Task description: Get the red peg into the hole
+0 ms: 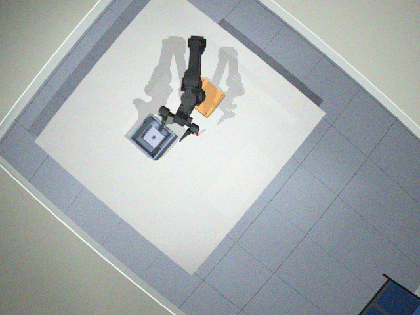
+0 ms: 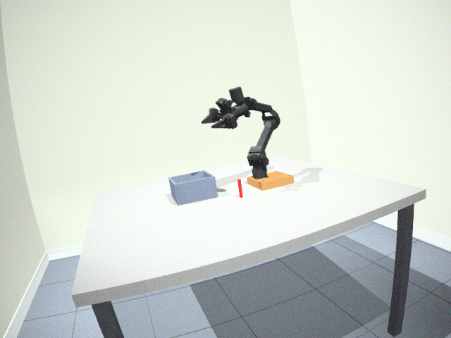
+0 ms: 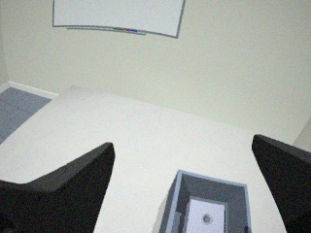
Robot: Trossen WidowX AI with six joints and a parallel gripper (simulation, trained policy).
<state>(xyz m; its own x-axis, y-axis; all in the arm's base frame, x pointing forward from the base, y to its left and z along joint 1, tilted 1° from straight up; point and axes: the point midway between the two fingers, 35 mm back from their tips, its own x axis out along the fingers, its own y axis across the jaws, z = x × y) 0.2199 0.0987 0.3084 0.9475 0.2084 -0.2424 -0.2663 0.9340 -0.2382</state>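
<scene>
The red peg (image 1: 197, 134) (image 2: 239, 188) stands upright on the table between the box and the orange base; in the top view only its top shows beside a finger. The blue-grey open box (image 1: 142, 147) (image 2: 196, 191) (image 3: 212, 178) holds a pale plate (image 1: 147, 138) (image 3: 196, 212) with a round hole near its middle. My gripper (image 1: 170, 135) (image 2: 207, 124) (image 3: 187, 147) is open and empty, high above the table and tilted forward. From above, one finger overlaps the box edge and the other lies between box and peg. The peg is not seen in the wrist view.
The orange base block (image 1: 214, 95) (image 2: 273, 180) sits behind the peg, under the arm. The white table (image 1: 152, 203) (image 2: 218, 229) carries everything. A wall board (image 3: 117, 14) shows at the top of the wrist view.
</scene>
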